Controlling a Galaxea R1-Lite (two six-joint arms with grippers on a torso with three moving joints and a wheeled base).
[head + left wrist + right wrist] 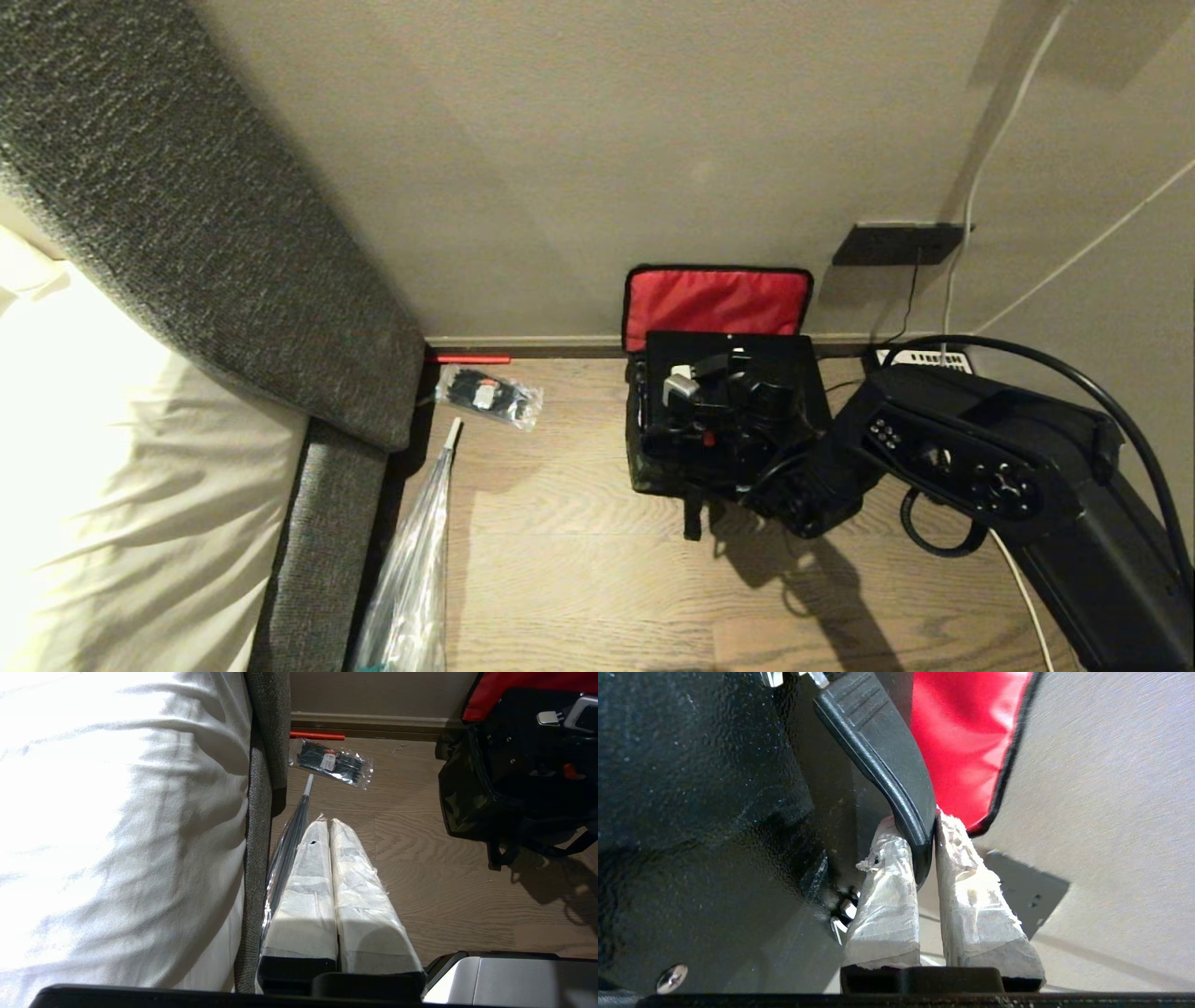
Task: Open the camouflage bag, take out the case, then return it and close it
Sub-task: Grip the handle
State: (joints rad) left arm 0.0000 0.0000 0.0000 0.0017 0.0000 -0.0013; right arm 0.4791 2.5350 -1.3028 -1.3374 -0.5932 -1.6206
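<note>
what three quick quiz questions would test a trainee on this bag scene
1. True or false: the camouflage bag has its red-lined lid open against the wall.
2. What is the right gripper shut on? A) the case's handle B) the clear packet C) a white cable
3. Fill in: the left gripper hangs shut beside the ____.

Key
1. True.
2. A: its fingers pinch the black handle of the case, which sits at the bag's opening.
3. bed.
</note>
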